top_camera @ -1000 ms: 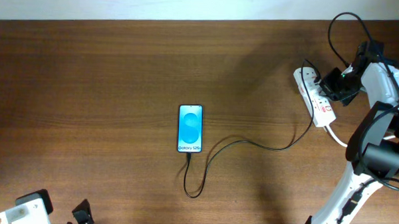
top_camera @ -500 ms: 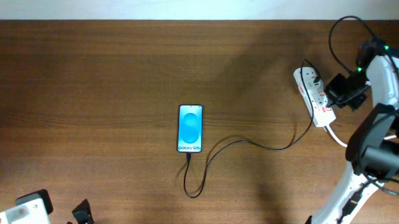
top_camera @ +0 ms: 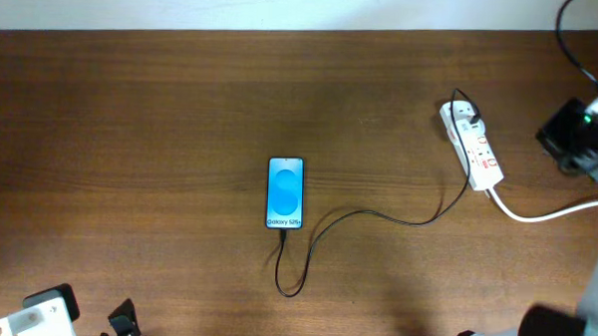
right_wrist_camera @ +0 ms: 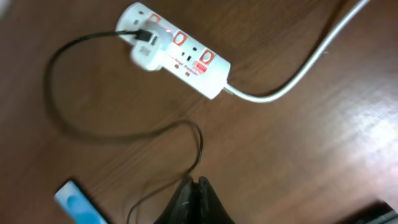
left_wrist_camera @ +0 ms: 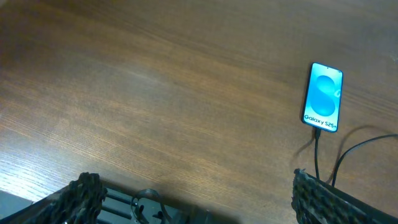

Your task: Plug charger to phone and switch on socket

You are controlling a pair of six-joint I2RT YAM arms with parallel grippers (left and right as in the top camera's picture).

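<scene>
Charger [top_camera: 392,219] head plugged into socket [top_camera: 484,160]; tip plugged into phone [top_camera: 285,192].

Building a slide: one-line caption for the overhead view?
Thin black charger runs from phone to white socket; right claw off to the side.

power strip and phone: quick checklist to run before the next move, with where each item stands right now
1. Tip of the charger at the bottom edge of the phone: ok, the cable meets it.
2. The plug head in the power strip: ok, in the middle outlet.
3. The red switches turned on: cannot tell, too blurred.
4. The right gripper clear of the strip: ok, apart from it, fingers together.
5. The left gripper clear of the phone: ok, open and well away.
</scene>
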